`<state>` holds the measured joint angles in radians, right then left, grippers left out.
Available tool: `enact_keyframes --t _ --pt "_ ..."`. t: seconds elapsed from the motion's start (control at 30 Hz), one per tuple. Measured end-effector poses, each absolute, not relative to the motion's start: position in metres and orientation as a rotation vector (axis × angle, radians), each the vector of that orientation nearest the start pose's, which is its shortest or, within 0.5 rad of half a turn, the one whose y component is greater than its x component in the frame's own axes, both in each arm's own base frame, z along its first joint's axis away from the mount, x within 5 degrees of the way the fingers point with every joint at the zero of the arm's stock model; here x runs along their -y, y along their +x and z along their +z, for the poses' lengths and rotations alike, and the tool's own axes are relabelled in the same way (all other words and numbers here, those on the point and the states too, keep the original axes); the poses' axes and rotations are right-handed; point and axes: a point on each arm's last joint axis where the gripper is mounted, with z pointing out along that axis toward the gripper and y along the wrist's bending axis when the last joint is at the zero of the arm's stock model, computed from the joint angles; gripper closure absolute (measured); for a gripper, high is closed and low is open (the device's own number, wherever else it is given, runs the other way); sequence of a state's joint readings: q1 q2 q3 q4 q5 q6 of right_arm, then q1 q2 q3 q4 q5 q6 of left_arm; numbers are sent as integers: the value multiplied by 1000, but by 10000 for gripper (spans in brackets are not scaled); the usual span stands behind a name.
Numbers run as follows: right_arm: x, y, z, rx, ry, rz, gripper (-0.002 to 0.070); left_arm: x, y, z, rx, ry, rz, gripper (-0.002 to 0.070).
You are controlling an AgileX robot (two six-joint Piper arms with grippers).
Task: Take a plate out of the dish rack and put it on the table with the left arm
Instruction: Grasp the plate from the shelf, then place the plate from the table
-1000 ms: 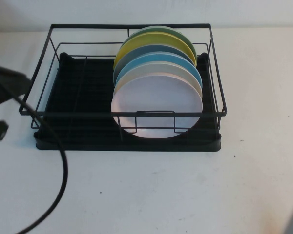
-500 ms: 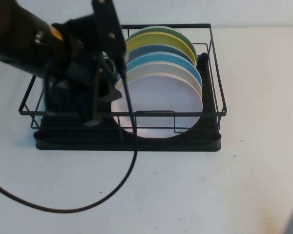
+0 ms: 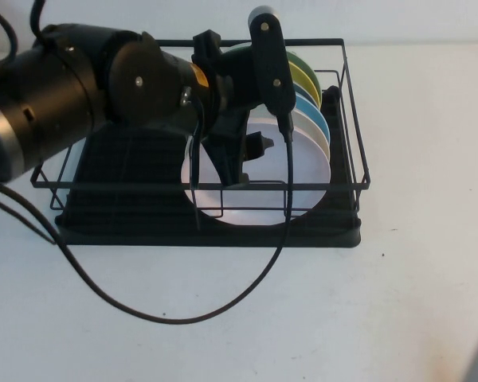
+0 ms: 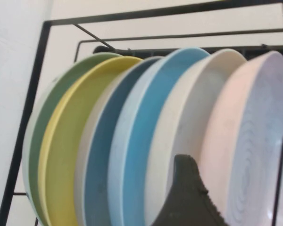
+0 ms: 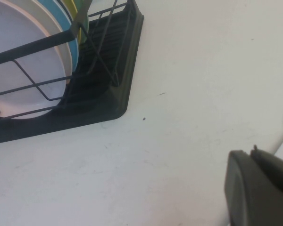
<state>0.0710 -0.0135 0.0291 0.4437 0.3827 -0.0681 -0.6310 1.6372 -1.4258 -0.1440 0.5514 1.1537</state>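
Note:
The pale pink plate (image 3: 303, 173) stands upright at the front of a row of plates in the black wire dish rack (image 3: 352, 163) on the white table (image 3: 398, 302). My left arm reaches over the rack from the left. My left gripper (image 3: 248, 159) hangs open at the pink plate's upper left edge and covers part of it. In the left wrist view one dark finger (image 4: 188, 197) shows in front of the seam between the whitish plate (image 4: 198, 113) and the pink plate (image 4: 254, 141). My right gripper (image 5: 262, 188) is shut and empty, low over the table right of the rack.
Behind the pink plate stand whitish, light blue (image 3: 315, 115), dark blue, yellow (image 3: 307, 79) and green plates. The rack's left half (image 3: 135, 183) holds no plates. A black cable (image 3: 183, 314) loops over the table in front of the rack.
My left arm has swung in from the table's left edge, over the rack, to the pink plate at the front of the row. The plates have not moved.

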Motion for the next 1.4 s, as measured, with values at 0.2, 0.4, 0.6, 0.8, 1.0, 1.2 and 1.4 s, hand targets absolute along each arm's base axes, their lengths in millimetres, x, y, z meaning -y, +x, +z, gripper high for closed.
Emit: enact_keyframes --t 0.2,0.4,0.6,0.8,1.0,1.2,1.4 --pt "-18 51 173 -1862 144 439 696 234 310 328 -1475 1668 141 281" --pt "-18 51 173 -1862 144 439 696 239 316 317 -1485 1676 143 384" --pt "-18 51 173 -1862 144 439 696 241 320 310 -1491 1681 143 504" --pt "-18 51 173 -1862 144 439 696 239 320 317 -1438 1679 197 634" --pt "-18 51 173 -1862 144 439 696 227 309 344 -1365 1679 289 637" --pt "-18 51 173 -1862 144 439 696 199 274 408 -1379 1428 236 638" --pt "-18 51 173 -1862 144 439 696 153 214 470 -1551 1010 -42 638"
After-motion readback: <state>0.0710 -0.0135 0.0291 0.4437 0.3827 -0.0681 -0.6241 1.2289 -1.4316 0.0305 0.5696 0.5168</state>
